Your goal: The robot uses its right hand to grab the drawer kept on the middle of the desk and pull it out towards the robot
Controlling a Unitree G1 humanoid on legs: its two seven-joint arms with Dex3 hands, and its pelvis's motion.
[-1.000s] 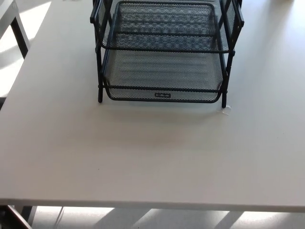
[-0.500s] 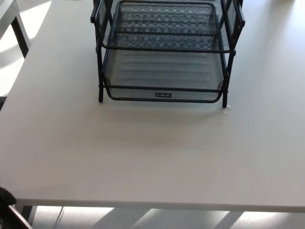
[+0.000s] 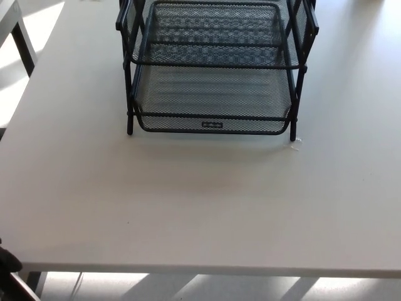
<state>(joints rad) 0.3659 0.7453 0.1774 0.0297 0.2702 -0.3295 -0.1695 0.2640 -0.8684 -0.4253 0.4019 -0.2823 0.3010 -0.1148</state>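
step: pre-reach | mesh drawer (image 3: 212,94) upper centre on desk (image 3: 200,200), untouched | hands unseen, state unknowable | next: right-hand reach to front rim

Mesh drawer rack (image 3: 213,69) top cut off by upper edge, front label (image 3: 212,125) unreadable

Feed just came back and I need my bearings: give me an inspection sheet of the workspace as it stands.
Surface: white desk, bare in front of the rack.
Job's things: black mesh drawer rack at the desk's far middle; lower drawer with a small label on its front lip, sitting within the frame; upper drawer above it.
Clutter: small pale scrap by the rack's front right leg.
Hands: neither hand clearly seen; a dark shape at the lower left edge, unidentifiable.
Cables: nothing seen.
Surroundings: sunlit floor below the desk edge; another table's dark leg at upper left.
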